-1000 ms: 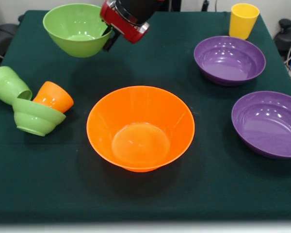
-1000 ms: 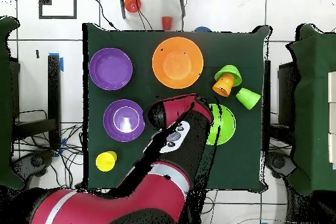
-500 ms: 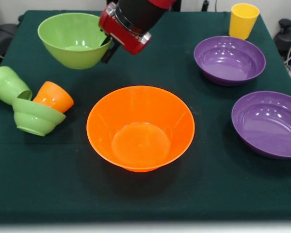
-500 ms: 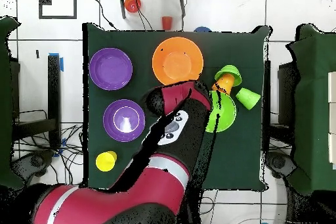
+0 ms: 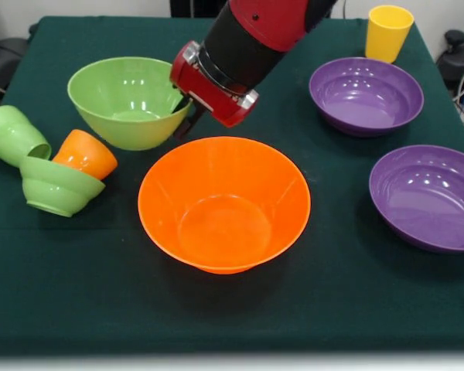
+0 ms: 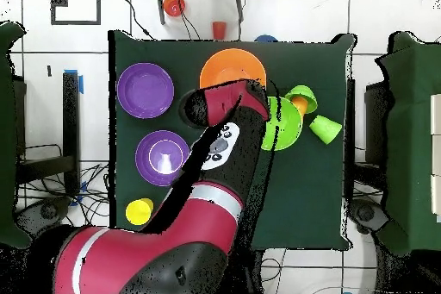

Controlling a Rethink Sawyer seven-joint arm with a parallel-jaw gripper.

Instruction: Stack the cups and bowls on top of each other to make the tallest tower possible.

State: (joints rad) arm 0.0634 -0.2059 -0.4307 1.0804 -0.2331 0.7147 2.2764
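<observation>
My gripper (image 5: 183,110) is shut on the right rim of the medium light-green bowl (image 5: 122,108) and holds it upright, just left of and behind the large orange bowl (image 5: 224,205). In the overhead view the gripper (image 6: 264,112) and the green bowl (image 6: 286,123) sit beside the orange bowl (image 6: 226,66), which the arm partly hides. Two purple bowls (image 5: 366,94) (image 5: 427,197) stand on the right. The yellow cup (image 5: 388,31) stands upright at the back right. The light-green cup (image 5: 11,133), the orange cup (image 5: 85,153) and the small light-green bowl (image 5: 54,187) lie tipped together at the left. No tower stands.
The dark green cloth (image 5: 332,309) covers the table. In the overhead view a small red thing (image 6: 219,28) lies off the table beyond its edge. The red cup and the blue bowl do not show on the cloth.
The gripper has carried the light-green bowl toward the front, from the back left to right beside the orange bowl's rim.
</observation>
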